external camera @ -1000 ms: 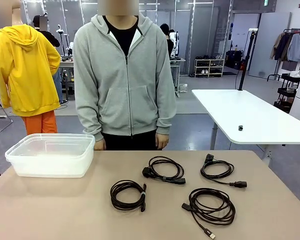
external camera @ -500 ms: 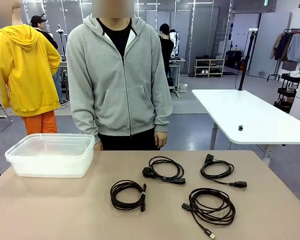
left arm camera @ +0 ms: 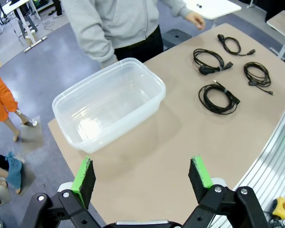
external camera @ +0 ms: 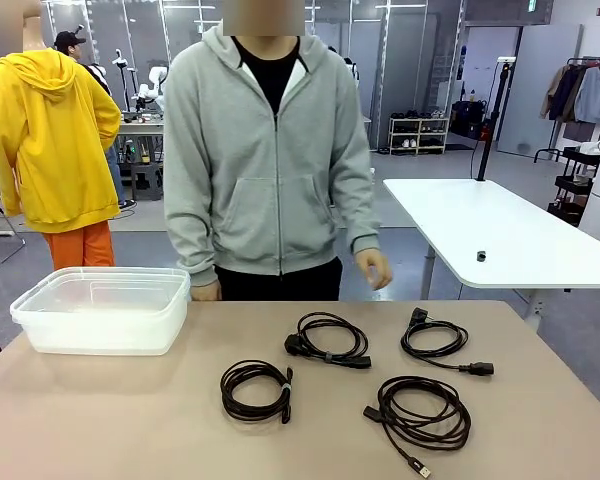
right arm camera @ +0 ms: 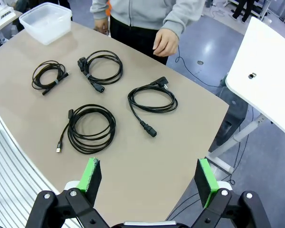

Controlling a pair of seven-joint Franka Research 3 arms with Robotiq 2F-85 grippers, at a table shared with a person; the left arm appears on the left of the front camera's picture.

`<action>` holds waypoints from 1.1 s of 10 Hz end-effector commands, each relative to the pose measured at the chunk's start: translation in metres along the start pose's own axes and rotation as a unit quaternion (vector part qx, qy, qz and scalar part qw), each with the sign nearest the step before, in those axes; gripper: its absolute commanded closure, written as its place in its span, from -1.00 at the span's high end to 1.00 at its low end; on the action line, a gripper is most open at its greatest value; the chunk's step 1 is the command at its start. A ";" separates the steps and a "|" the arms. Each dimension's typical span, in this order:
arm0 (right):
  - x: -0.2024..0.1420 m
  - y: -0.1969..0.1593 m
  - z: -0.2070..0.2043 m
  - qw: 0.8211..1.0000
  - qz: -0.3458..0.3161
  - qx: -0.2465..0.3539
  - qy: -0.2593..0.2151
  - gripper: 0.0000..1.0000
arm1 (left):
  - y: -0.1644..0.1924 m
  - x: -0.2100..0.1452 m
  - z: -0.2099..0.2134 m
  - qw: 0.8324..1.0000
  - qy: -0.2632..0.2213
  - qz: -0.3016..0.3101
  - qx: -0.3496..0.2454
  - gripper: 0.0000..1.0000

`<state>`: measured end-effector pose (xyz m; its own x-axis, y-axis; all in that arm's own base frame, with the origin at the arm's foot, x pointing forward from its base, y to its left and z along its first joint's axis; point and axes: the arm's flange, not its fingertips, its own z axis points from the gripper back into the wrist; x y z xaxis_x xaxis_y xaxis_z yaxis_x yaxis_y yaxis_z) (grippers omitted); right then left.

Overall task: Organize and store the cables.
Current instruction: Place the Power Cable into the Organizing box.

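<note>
Several coiled black cables lie on the tan table [external camera: 130,420]: one [external camera: 256,389] near the middle front, one [external camera: 327,339] behind it, one [external camera: 438,341] at the right, and one [external camera: 417,412] at the front right. The right wrist view shows the same coils [right arm camera: 91,128] [right arm camera: 153,100] [right arm camera: 99,69] [right arm camera: 48,76]. My right gripper [right arm camera: 149,178] hangs open high above the table's near right part, nothing between its pads. My left gripper [left arm camera: 142,178] is open too, high over the table's left end near the tub. The left wrist view has the cables [left arm camera: 218,98] far off.
A clear plastic tub [external camera: 102,309] [left arm camera: 109,102] stands empty at the table's left back. A person in a grey hoodie [external camera: 270,170] stands at the far edge, one hand [external camera: 376,270] raised near the table. A white table [external camera: 500,235] stands behind at the right.
The person has stepped to the right and lifted one hand forward over the table's far edge. The cables and the tub have not moved.
</note>
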<state>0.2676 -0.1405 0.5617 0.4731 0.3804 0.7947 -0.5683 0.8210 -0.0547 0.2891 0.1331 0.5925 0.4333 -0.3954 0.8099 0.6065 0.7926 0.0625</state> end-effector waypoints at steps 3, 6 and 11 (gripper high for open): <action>0.000 0.000 0.000 1.000 0.002 -0.001 0.002 1.00 | 0.001 0.001 0.001 1.000 -0.001 -0.002 0.001 1.00; 0.000 0.000 0.000 1.000 0.002 -0.001 0.002 1.00 | 0.001 0.001 0.001 1.000 -0.001 -0.002 0.001 1.00; 0.000 0.000 0.000 1.000 0.002 -0.001 0.002 1.00 | 0.001 0.001 0.001 1.000 -0.001 -0.002 0.001 1.00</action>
<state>0.2676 -0.1405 0.5617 0.4730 0.3804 0.7947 -0.5683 0.8210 -0.0548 0.2891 0.1331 0.5925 0.4332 -0.3954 0.8099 0.6065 0.7926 0.0625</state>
